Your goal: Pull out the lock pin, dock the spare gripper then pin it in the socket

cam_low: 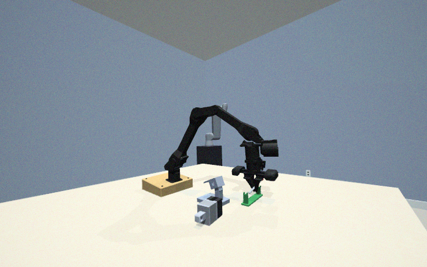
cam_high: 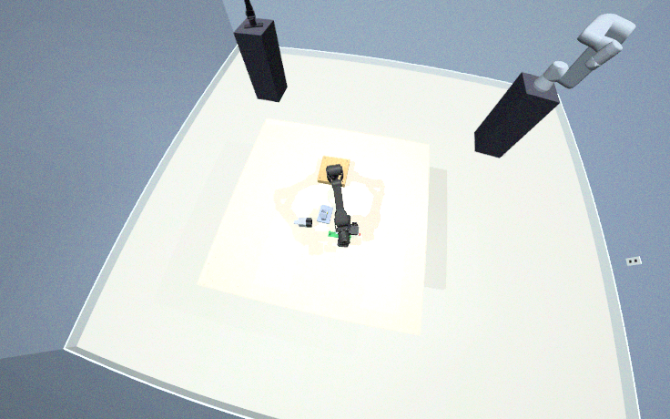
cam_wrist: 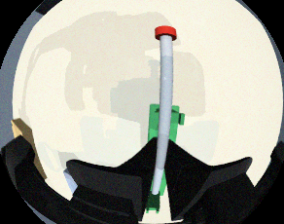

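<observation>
The lock pin (cam_wrist: 165,93) (cam_low: 251,191) is a white rod with a red head (cam_wrist: 164,32). It lies along a green cradle (cam_wrist: 174,119) (cam_low: 251,199) (cam_high: 331,234) on the table. My gripper (cam_wrist: 159,140) (cam_low: 254,184) (cam_high: 344,239) points straight down over the cradle and is shut on the pin's near end. The grey mount (cam_low: 216,184) (cam_high: 325,213) with its tilted socket stands left of the cradle, and the socket looks empty. The spare gripper (cam_low: 209,210) (cam_high: 304,222), a grey block with a dark band, lies on the table in front of the mount.
The arm's wooden base (cam_low: 162,187) (cam_high: 323,168) sits behind the mount. Two dark pillars (cam_high: 262,56) (cam_high: 514,114) stand at the far corners of the floor, one carrying a pale second arm (cam_high: 587,49).
</observation>
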You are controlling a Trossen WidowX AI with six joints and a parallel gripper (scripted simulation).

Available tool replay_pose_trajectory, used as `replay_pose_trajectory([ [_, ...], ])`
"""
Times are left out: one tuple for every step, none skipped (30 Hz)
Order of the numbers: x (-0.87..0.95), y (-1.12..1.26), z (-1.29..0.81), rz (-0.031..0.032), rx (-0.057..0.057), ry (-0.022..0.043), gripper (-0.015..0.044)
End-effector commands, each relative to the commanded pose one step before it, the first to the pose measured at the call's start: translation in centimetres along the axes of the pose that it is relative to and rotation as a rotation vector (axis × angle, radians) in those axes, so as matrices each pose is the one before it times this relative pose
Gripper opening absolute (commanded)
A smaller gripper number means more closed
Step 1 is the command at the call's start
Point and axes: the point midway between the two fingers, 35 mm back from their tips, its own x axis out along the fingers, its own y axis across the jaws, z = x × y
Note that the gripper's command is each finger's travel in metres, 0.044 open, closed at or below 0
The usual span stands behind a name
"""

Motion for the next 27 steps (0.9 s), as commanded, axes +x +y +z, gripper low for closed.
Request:
replay_pose_trajectory([
  [-1.01,-0.049,0.179,-0.00281,-0.0001,-0.00073,0.0],
  [-0.131,0.047,0.006,0.00205,0.0001,0.00049,0.0],
  [-0.142,0.038,0.011,0.00165,0.0,0.00039,0.0],
  [-0.146,0.04,0.011,0.0017,0.0,0.0004,0.0],
  [-0.15,0.036,0.012,0.00151,0.0,0.00035,0.0],
  [-0.151,0.037,0.012,0.00152,0.0,0.00036,0.0],
  [-0.148,0.036,0.012,0.00155,0.0,0.00037,0.0],
  [-0.15,0.037,0.012,0.00156,0.0,0.00037,0.0],
  [-0.131,0.038,0.009,0.00165,0.0,0.00039,0.0],
  [-0.127,0.037,0.008,0.0016,0.0,0.00038,0.0],
  [-0.046,0.014,0.003,0.00058,0.0,0.00014,0.0],
  [0.0,0.0,0.0,0.0,0.0,0.0,0.0],
  [0.0,0.0,0.0,0.0,0.0,0.0,0.0],
  [0.512,0.102,-0.119,0.005,-0.0002,0.00126,0.0],
  [0.0,0.0,0.0,0.0,0.0,0.0,0.0],
  [0.0,0.0,0.0,0.0,0.0,0.0,0.0],
  [0.0,0.0,0.0,0.0,0.0,0.0,0.0],
  [0.0,0.0,0.0,0.0,0.0,0.0,0.0],
  [0.0,0.0,0.0,0.0,0.0,0.0,0.0],
  [-0.024,-0.008,-0.045,-0.00001,0.0002,0.00004,0.0],
  [-0.072,-0.024,-0.135,-0.00003,0.0007,0.00011,0.0],
  [-0.12,-0.038,-0.225,-0.00004,0.0011,0.00019,0.0],
  [-0.149,-0.046,-0.281,-0.00005,0.0014,0.00023,0.0],
  [-0.15,-0.044,-0.282,-0.00005,0.0014,0.00022,0.0],
  [-0.15,-0.041,-0.282,-0.00005,0.0014,0.00022,0.0],
  [-0.15,-0.039,-0.282,-0.00006,0.0014,0.00021,0.0],
  [-0.15,-0.037,-0.281,-0.00006,0.0014,0.0002,0.0],
])
